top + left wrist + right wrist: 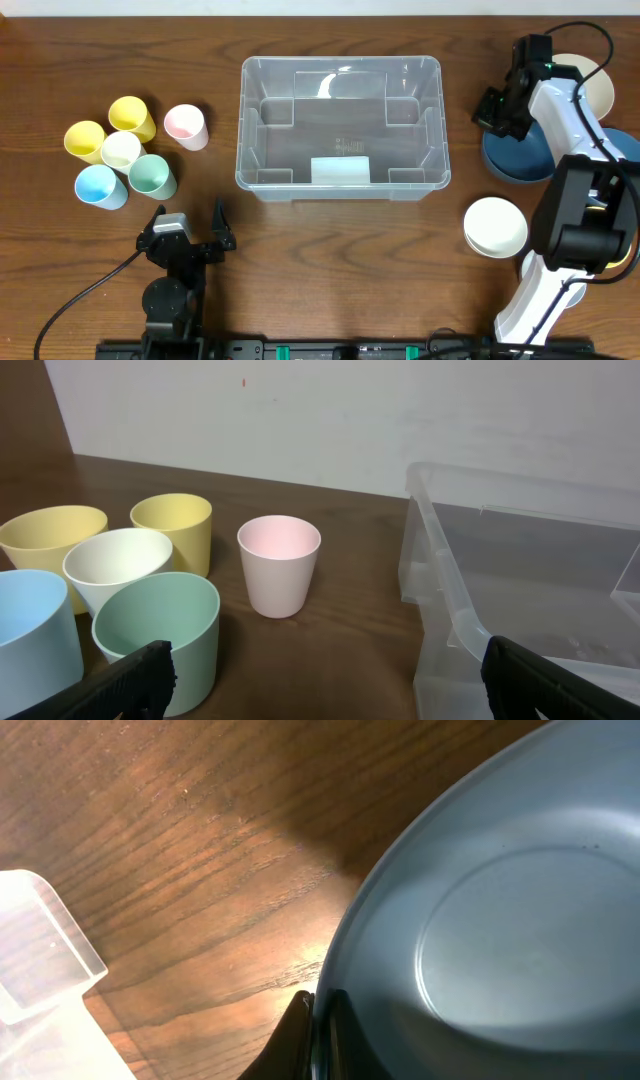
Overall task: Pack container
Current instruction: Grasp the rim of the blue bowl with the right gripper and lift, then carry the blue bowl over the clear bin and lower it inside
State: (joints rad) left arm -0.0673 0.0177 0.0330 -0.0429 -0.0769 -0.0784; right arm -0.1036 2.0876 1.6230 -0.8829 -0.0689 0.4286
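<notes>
**The right gripper (320, 1020) pinches the edge of the blue bowl (500, 950).**
Its 2 fingers are pressed together on the thin rim. The clear container (340, 62) sits empty in the middle of the table (340, 250), just to the left of the bowl. The left gripper (189, 210) is spread wide near 6 cups (125, 150) and holds nothing. The grip is only on the edge, so the bowl could slip or tip when lifted. It could also bump the container's wall on the way in.
</notes>
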